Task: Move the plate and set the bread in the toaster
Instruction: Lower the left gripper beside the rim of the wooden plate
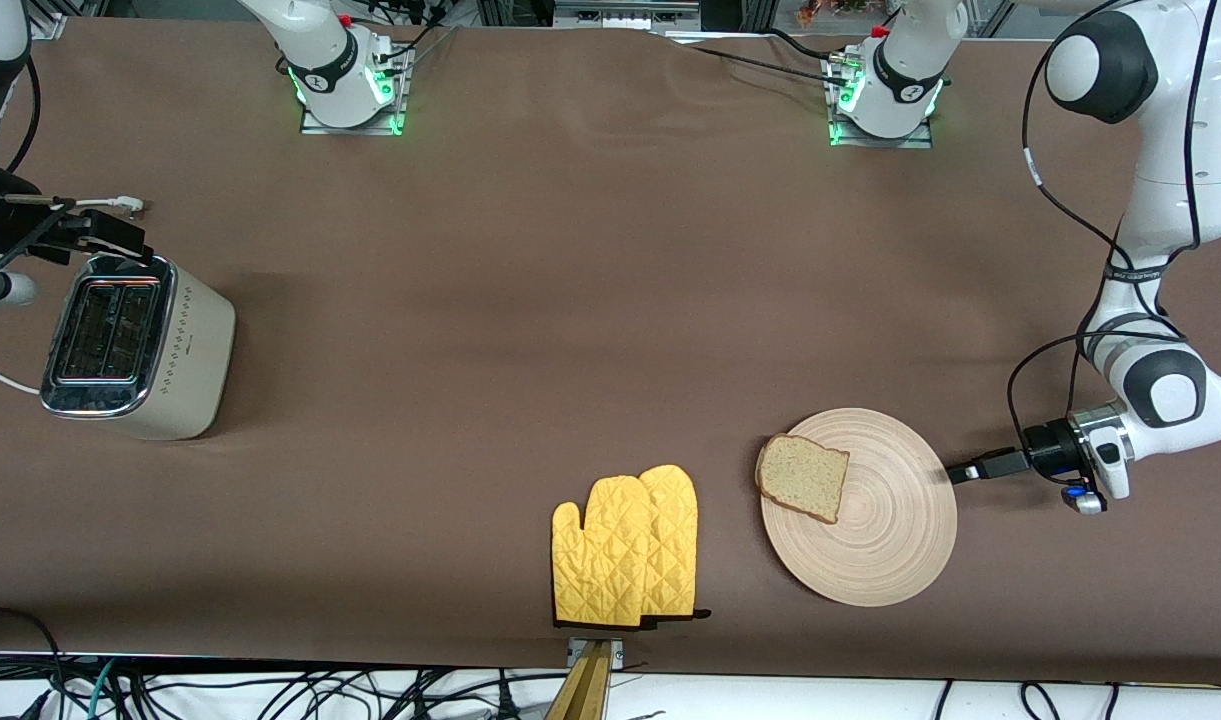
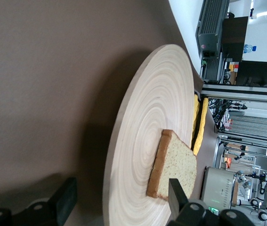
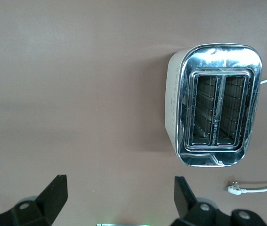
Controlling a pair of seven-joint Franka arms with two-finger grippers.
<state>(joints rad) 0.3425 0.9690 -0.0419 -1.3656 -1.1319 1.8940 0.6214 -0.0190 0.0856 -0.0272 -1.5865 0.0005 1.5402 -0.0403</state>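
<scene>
2 yellow oven mitts [image 1: 625,548] overlapping on the brown table [image 1: 530,300]

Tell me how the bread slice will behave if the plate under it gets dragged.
The bread lies loose, overhanging the plate's rim, so it may slide or drop off. It looks thin and soft, probably light and easily dented. The wood looks smooth, likely offering little grip.
</scene>
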